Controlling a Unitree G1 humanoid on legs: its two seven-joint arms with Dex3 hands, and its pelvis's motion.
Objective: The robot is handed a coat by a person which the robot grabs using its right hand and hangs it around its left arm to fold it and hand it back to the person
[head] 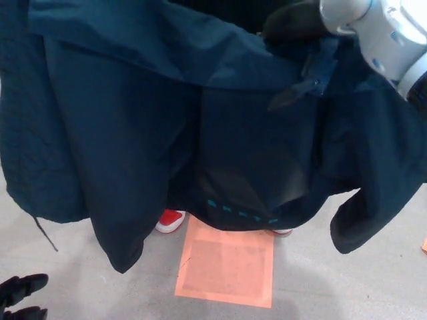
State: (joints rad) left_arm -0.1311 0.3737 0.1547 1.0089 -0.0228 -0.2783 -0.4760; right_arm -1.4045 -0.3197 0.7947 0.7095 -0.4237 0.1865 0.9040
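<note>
apparently to take the coat [133, 133], the right hand [293, 23] sits at its top edge, grip hidden; below the coat, left hand [20, 299] splayed, empty.

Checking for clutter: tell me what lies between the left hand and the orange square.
Head view: only bare grey floor between left hand and orange square.

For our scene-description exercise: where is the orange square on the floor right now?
In the head view the orange square lies at bottom centre, just below the hanging coat, with a red shoe at its upper-left corner.
</note>
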